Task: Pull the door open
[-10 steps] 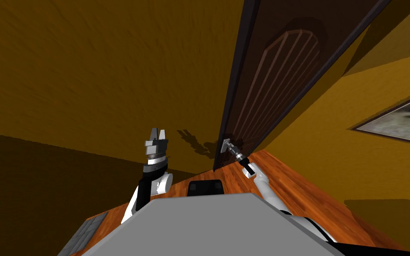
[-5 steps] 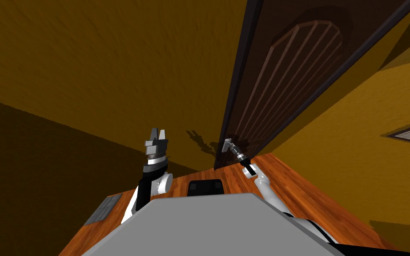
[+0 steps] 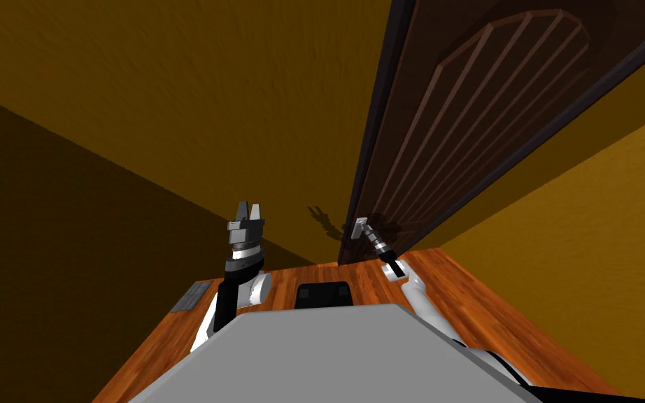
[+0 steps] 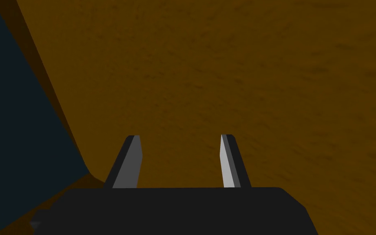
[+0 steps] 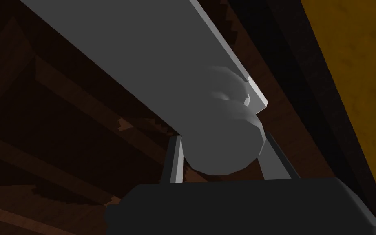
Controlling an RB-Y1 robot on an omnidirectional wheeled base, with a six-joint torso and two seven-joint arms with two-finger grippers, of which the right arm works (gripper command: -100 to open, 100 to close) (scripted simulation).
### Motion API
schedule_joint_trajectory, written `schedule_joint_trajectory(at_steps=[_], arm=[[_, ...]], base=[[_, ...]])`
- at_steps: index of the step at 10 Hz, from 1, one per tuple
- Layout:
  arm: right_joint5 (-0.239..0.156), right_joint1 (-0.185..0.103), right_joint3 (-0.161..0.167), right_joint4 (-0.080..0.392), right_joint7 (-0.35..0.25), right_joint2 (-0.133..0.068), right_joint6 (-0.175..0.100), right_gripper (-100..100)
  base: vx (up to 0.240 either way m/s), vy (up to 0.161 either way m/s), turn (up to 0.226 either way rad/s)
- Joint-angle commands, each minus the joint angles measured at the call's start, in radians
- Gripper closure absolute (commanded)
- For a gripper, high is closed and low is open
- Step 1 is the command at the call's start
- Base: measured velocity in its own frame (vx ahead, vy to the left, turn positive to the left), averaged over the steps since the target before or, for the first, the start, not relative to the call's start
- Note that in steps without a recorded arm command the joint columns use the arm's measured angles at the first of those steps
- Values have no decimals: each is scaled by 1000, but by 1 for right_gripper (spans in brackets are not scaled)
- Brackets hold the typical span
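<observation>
door (image 3: 468,126): a dark brown leaf with an arched panel of thin raised ribs. In your head view it stands ahead and to your right, rising from the floor. Its lean is the camera's slant.
knob (image 5: 224,140): this is your handle, rounded and grey. It sits on a long flat grey plate (image 5: 134,45) near the door's left edge, low on the leaf.
right gripper (image 3: 361,227): out at the knob, with the arm stretched forward from your right side.
right fingers (image 5: 175,161): one blade presses each side of the knob, so you are clamped on it. The knob's rounded end sits close to the dark gripper body.
behind the knob: your right wrist view shows the door's dark brown ribs and its darker edge strip, with ochre wall beyond.
left gripper (image 3: 248,207): held upright to the left of the door and well apart from it.
left fingers (image 4: 228,163): spread wide, with nothing between them.
floor (image 3: 468,301): orange-brown wood boards running up to the door's foot.
grille (image 3: 189,296): grey, lying flat on the floor at your left, near the wall.
wall (image 3: 174,105): ochre, left of the door. A small forked shadow (image 3: 321,220) falls on it just beside the door's edge.
door gap: you cannot tell from these views how far the leaf stands off its frame.
</observation>
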Motion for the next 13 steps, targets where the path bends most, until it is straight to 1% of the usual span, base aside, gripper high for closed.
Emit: schedule_joint_trajectory(at_steps=[1, 2, 3, 4, 5, 7, 8, 10, 13], arm=[[-50, -5, 2, -11, -35, -1, -6, 100], [-79, -2, 2, -14, -55, -1, -3, 100], [-86, -2, 2, -14, -55, -1, -3, 100], [-120, 1, 2, -18, -76, -1, 0, 100], [-152, 4, 2, -21, -97, -2, 3, 100], [-214, 11, 3, -28, -141, -3, 9, 100], [-232, 12, -5, -24, -147, 3, 11, -100], [-269, 12, -10, -27, -170, 11, 16, -100], [-349, 12, -18, -36, -220, 27, 28, -100]], base=[[-88, -77, 192], [-89, -86, 207], [-50, -54, 60], [-40, -32, 101], [-65, -62, 285], [-87, -69, 141], [-88, -61, 228], [-62, -32, 146], [-66, -42, 181]])
